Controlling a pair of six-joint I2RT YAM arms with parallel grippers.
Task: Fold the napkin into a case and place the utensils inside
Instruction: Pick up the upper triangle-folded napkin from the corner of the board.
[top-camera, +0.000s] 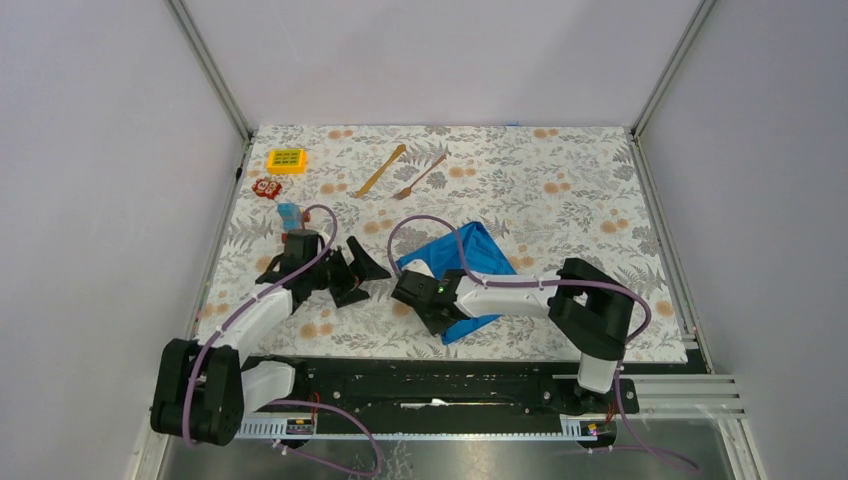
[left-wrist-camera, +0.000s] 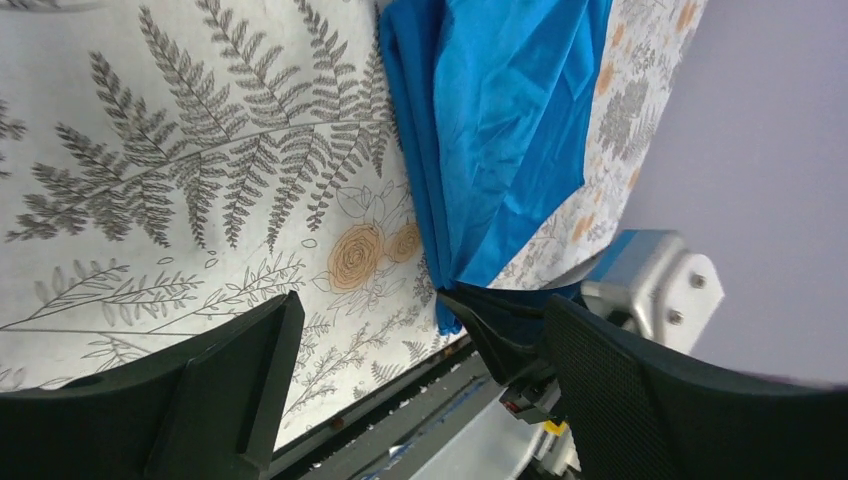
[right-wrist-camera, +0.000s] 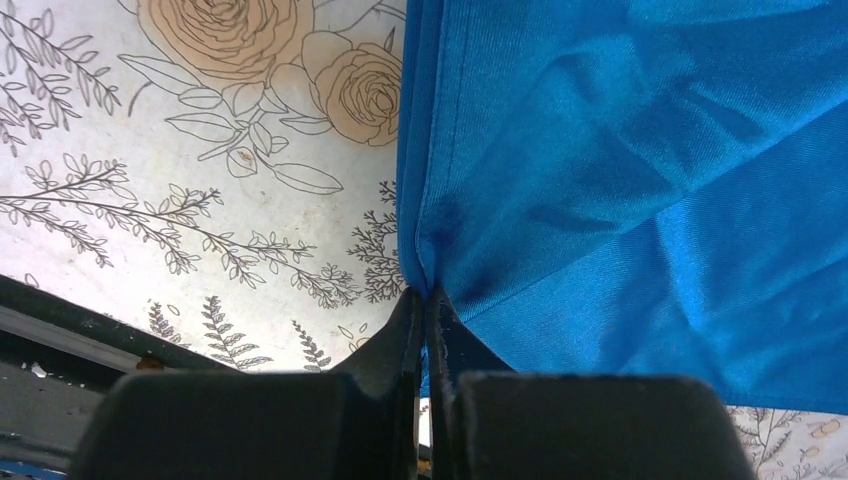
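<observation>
Closest to the top camera, the left arm base (top-camera: 200, 392) and right arm base (top-camera: 598, 368) sit at the near edge of the floral mat (top-camera: 560, 190). From here I see the left gripper (top-camera: 360, 278) low over the mat with its jaws apart, holding nothing, just left of the napkin (top-camera: 465, 250). That royal-blue cloth lies bunched near the middle of the mat's near half, partly under the right forearm. The right gripper (top-camera: 430, 318) is at the napkin's near-left corner. At the far side lie 2 utensils, a wooden knife (top-camera: 381, 170) and a wooden fork (top-camera: 420, 178), side by side and well apart from the napkin. A yellow toy (top-camera: 286, 160), a red toy (top-camera: 266, 187) and a blue-orange toy (top-camera: 289, 213) sit along the far-left edge.

On the left wrist view, the left gripper (left-wrist-camera: 420, 320) shows both fingers spread wide over bare mat (left-wrist-camera: 200, 150). The napkin (left-wrist-camera: 510, 120) lies ahead in loose folded layers, its lower corner caught by the right gripper (left-wrist-camera: 495, 330).

On the right wrist view, the right gripper (right-wrist-camera: 428, 300) has its jaws pressed together on a pinch of the napkin (right-wrist-camera: 620, 180) at its folded edge, the cloth lying beside the printed roses on the mat (right-wrist-camera: 150, 200).
</observation>
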